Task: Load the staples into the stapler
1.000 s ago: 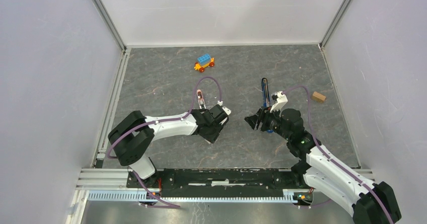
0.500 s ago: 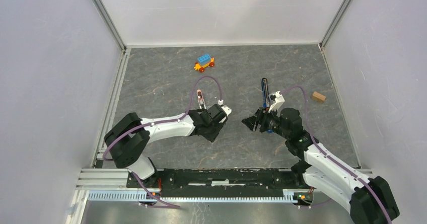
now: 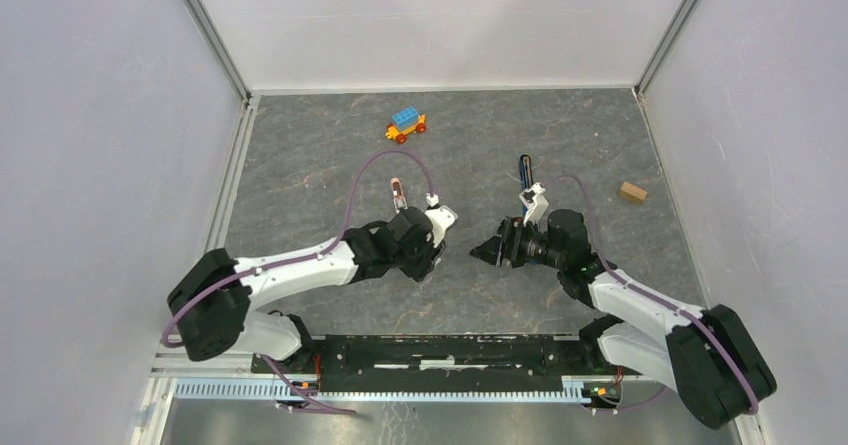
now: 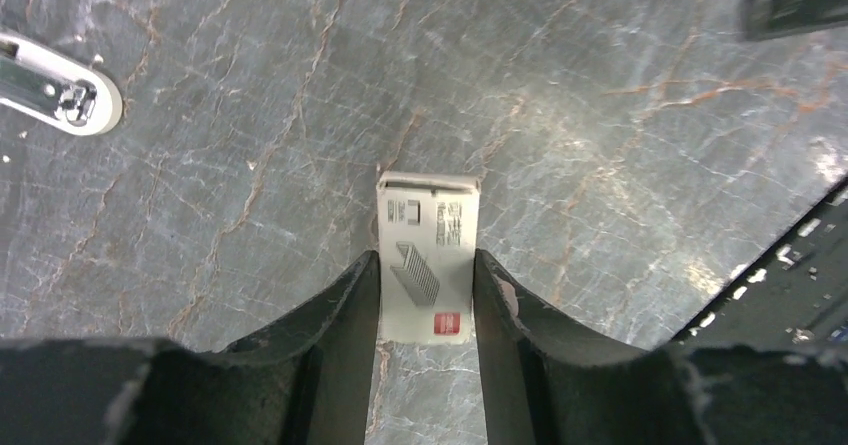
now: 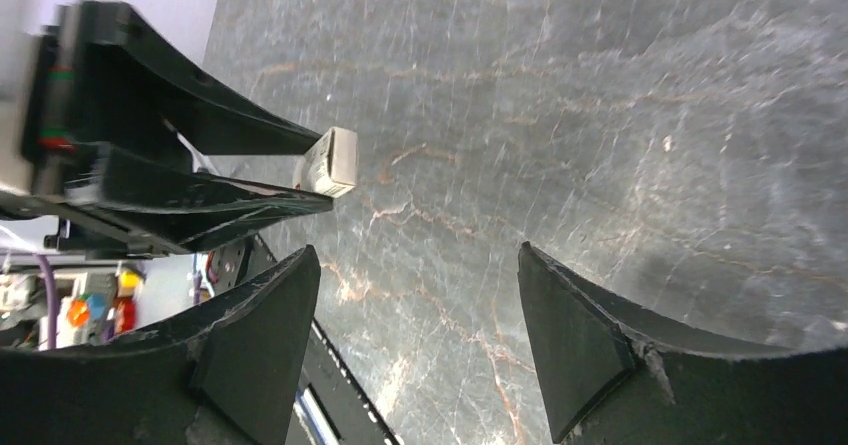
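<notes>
Grey marbled tabletop [image 3: 320, 180] w/ rust veins; plain white walls [image 3: 100, 115] on 3 sides, alu corner posts [image 3: 205, 30]; even light.

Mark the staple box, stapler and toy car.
staple box [image 4: 427, 255], left wrist view, printed top face
stapler [image 3: 523, 170], top view, blue body
toy car [image 3: 405, 123], top view, blue top block

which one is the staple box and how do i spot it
Find the left arm reaching over the grey marbled table. Its end effector grips the staple box, small, flat and white. Unlike the toy car and the brown block, it bears a staple drawing and a red mark.
</notes>
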`<action>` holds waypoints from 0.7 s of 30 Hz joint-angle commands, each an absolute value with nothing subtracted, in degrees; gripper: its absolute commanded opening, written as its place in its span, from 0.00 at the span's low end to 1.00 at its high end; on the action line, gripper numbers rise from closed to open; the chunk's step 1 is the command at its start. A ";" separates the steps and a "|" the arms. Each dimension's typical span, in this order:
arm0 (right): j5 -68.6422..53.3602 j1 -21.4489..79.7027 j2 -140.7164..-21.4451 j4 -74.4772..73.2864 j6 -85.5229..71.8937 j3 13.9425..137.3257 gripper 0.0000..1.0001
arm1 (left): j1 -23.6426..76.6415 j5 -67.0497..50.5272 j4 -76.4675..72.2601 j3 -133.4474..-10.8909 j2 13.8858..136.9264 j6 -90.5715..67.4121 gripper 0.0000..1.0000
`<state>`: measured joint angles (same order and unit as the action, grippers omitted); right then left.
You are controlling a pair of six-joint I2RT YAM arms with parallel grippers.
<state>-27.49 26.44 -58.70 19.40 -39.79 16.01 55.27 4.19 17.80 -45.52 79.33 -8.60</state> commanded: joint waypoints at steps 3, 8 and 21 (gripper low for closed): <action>-37.47 26.49 -66.27 24.51 -41.99 20.24 0.79 | 56.55 0.26 8.13 -42.12 72.93 -0.85 0.46; -38.46 27.28 -69.70 24.25 -41.82 22.10 0.78 | 57.38 -0.93 7.60 -41.67 72.26 2.07 0.46; -29.60 27.41 -67.54 14.83 -36.46 25.31 0.76 | 57.30 4.09 13.03 -44.41 81.16 -5.04 0.59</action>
<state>-33.36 27.27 -69.38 17.47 -39.51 22.22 57.14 3.51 11.03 -42.02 77.41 -2.39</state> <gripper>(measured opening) 0.762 0.575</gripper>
